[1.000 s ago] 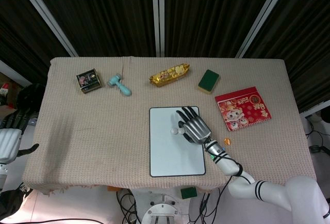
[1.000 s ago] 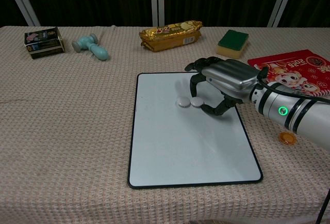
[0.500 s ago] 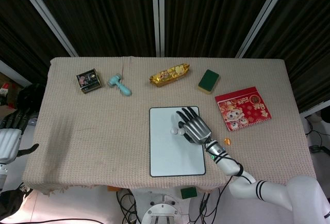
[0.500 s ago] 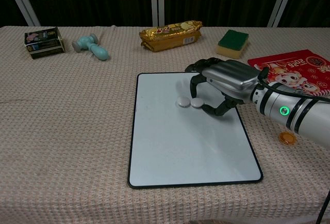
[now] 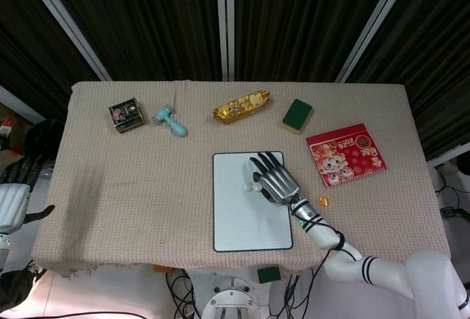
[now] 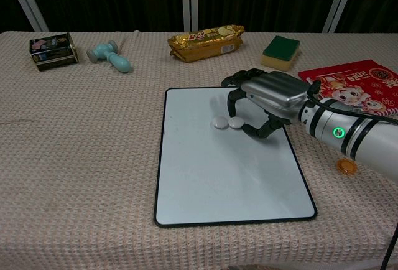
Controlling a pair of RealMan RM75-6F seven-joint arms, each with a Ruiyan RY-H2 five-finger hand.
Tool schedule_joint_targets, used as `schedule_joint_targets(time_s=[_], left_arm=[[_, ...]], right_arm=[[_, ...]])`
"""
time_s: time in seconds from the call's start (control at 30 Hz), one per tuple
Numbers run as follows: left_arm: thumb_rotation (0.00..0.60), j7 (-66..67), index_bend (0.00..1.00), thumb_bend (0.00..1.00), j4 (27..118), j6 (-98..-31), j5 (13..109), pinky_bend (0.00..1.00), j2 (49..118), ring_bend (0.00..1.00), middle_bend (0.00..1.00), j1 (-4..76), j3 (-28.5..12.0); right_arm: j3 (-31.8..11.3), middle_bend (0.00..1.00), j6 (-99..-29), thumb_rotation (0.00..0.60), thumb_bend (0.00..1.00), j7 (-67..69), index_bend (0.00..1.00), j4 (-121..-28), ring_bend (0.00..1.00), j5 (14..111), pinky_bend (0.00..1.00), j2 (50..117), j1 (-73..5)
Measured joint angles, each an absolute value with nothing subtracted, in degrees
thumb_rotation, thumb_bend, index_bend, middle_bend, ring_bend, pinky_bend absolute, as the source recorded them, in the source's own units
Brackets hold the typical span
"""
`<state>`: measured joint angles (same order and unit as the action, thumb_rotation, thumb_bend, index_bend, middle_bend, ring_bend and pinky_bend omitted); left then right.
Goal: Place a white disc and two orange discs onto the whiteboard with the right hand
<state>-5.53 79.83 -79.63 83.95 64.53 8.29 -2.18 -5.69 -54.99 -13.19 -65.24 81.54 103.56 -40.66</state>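
Hovering over the whiteboard (image 6: pixel 230 176), the right robot hand (image 6: pixel 267 99) sits at the board's far-right part, palm down, fingers curled toward the surface with gaps between them, nothing visibly gripped. 2 white discs (image 6: pixel 227 122) lie touching each other on the whiteboard, just left of the fingertips (image 6: pixel 232 97); whether a fingertip touches the right disc cannot be told. In head view the same robot hand (image 5: pixel 275 179) covers the board's right-centre, with the white discs (image 5: pixel 251 184) peeking out at its left edge.

1 orange disc (image 6: pixel 346 166) lies on the bench (image 6: pixel 81 158) cloth, off the board to the right, near the right forearm; head view hides it under the forearm. A 2nd orange disc is visible just right of the wrist in head view, hidden behind the right arm in chest view.

Left robot hand (image 5: pixel 11 205) hangs off the bench's left edge in head view only, fingers pointing up and apart, holding nothing.

Around: red printed booklet (image 6: pixel 351 86) right of the board, partly hidden behind the right arm in chest view; green sponge (image 6: pixel 280 51) at far right; gold snack packet (image 6: pixel 205 40) far centre, beyond the board; teal toy hammer (image 6: pixel 111 57) and small dark box (image 6: pixel 53 51) at far left. None of these lie between the robot hand and the orange discs; the right forearm itself runs just above the 1st disc in chest view. Whiteboard's near half is bare white.
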Motion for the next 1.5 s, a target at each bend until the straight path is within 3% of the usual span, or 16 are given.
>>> schedule_joint_targets(time_s=[0.33, 0.67, 0.77, 0.97, 1.17, 1.3, 1.5], left_arm=[[0.600, -5.4, 0.11, 0.13, 79.9, -79.6, 83.9, 0.10, 64.5, 0.00, 0.04, 8.3, -2.2], [0.600, -4.6, 0.11, 0.13, 80.7, -80.0, 84.3, 0.10, 64.3, 0.00, 0.04, 8.3, -2.1], [0.600, -4.3, 0.11, 0.13, 81.2, -80.2, 84.5, 0.10, 64.3, 0.00, 0.04, 8.2, -2.1], [0.600, -2.8, 0.11, 0.13, 82.8, -81.5, 85.4, 0.10, 64.1, 0.00, 0.04, 7.9, -1.9], [0.600, -1.3, 0.11, 0.13, 84.2, -82.3, 86.4, 0.10, 63.8, 0.00, 0.04, 7.7, -1.6], [0.600, -1.0, 0.11, 0.13, 84.5, -82.6, 86.6, 0.10, 63.9, 0.00, 0.04, 7.6, -1.5], [0.600, -1.3, 0.11, 0.13, 84.3, -82.9, 86.5, 0.10, 63.9, 0.00, 0.04, 7.4, -1.6]], right_arm=[[-5.6, 0.01, -55.2, 0.600, 0.34, -13.7, 0.06, -66.0, 0.00, 81.3, 0.00, 102.8, -40.5], [-4.9, 0.01, -58.1, 0.600, 0.34, -14.1, 0.00, -70.4, 0.00, 82.0, 0.00, 99.2, -38.7], [-3.9, 0.01, -61.3, 0.600, 0.34, -14.0, 0.04, -73.7, 0.00, 83.5, 0.00, 96.2, -37.0], [-0.7, 0.01, -67.4, 0.600, 0.33, -16.0, 0.21, -82.1, 0.00, 85.5, 0.00, 86.4, -31.8], [2.4, 0.01, -70.1, 0.600, 0.33, -23.0, 0.23, -88.3, 0.00, 84.4, 0.00, 77.5, -26.7], [4.0, 0.00, -70.1, 0.600, 0.32, -25.8, 0.25, -89.6, 0.00, 82.4, 0.00, 75.6, -24.1], [3.8, 0.01, -68.8, 0.600, 0.31, -24.8, 0.30, -84.9, 0.00, 81.4, 0.00, 78.6, -23.5]])
